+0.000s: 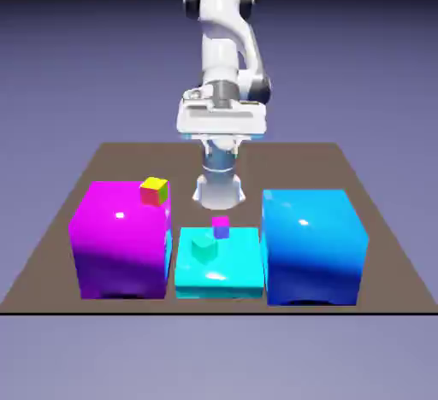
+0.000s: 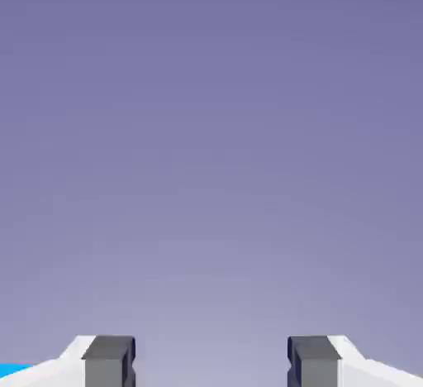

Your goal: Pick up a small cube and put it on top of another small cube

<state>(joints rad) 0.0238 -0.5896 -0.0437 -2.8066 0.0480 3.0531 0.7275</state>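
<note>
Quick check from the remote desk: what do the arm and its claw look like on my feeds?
The arm is glossy white with rounded segments, dark grey caps at its top joint and a grey band above the wide, flat white hand block. The claw has two white fingers ending in small square dark grey tips. No cables or markings show.

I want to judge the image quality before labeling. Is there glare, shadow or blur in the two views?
Exterior view: white glare spots on the magenta block and blue block, dark shadows under both; the tiny cubes look soft. Hand view: flat violet backdrop without glare; the open tool looks reasonably sharp.
</note>
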